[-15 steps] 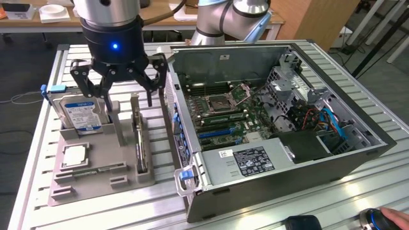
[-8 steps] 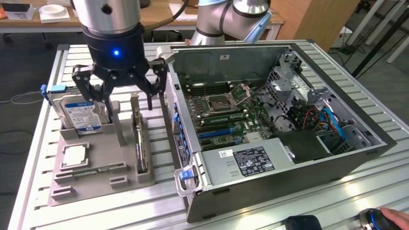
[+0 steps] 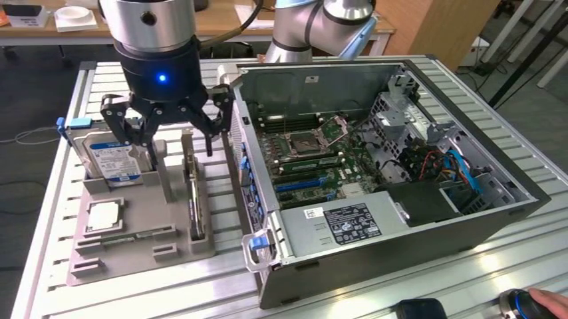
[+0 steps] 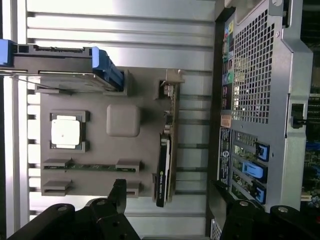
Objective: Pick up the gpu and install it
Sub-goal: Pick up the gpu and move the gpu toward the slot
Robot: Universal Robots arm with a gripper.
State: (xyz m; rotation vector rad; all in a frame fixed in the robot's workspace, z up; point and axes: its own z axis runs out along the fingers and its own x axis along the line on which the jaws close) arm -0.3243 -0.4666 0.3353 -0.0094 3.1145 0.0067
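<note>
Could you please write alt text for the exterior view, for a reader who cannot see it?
The robot arm's gripper hangs open over the gpu, a thin dark card standing on edge in a grey holder tray. A hard drive stands in the same tray toward the exterior view's left; an open computer case lies on the exterior view's right.

Clear over the top edge of the upright card in the grey holder, save for the gripper hanging above with jaws spread wide, a finger to each side. Tight on the exterior view's right of the card, hemmed by the wall of the open computer case just beside. Roomier on the exterior view's left, across bare holder as far as the upright hard drive. Inside the case, crowded at the far right by cables and blocked on the near side by the power box.
</note>
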